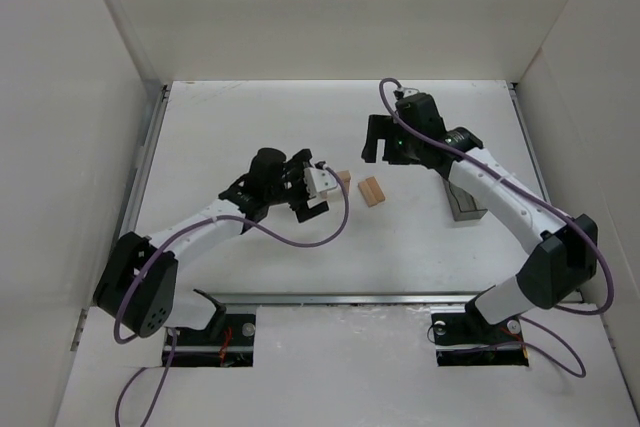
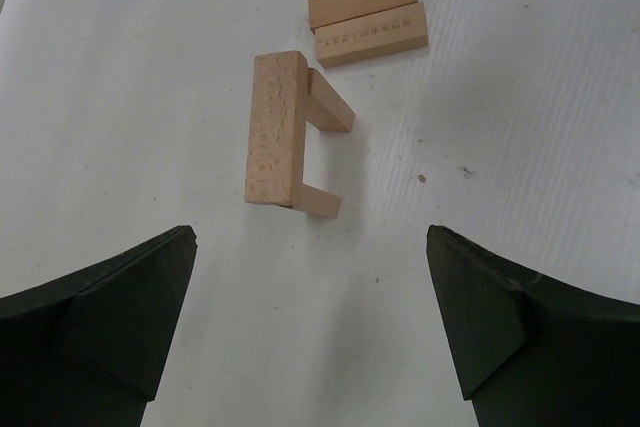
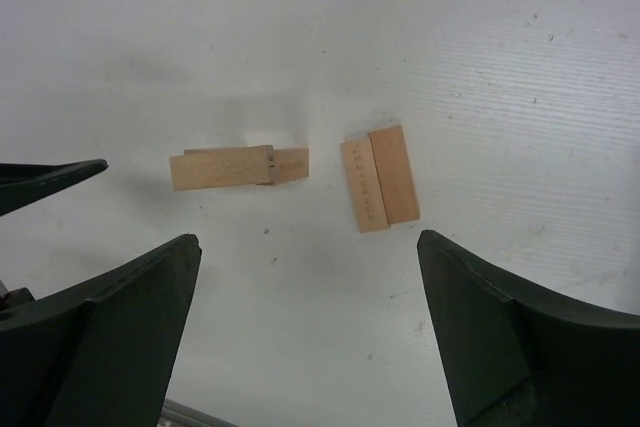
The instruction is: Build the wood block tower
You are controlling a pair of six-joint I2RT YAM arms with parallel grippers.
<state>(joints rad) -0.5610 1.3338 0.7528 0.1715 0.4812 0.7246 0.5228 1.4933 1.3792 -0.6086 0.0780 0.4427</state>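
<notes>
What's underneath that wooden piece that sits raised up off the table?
The raised plank rests on two others standing upright: a far plank and a near plank. Only part of their upright sides shows; the rest is covered by it.

planks [image 2: 275, 127]: light tan, faint speckled grain
stamped plank [image 2: 372, 35]: tan, row of small dark marks
surface [image 2: 520, 127]: white, fine ribbing
left end effector [image 2: 310, 237]: black

Tower [image 1: 343, 180] left of plank pair [image 1: 372, 191]
</notes>
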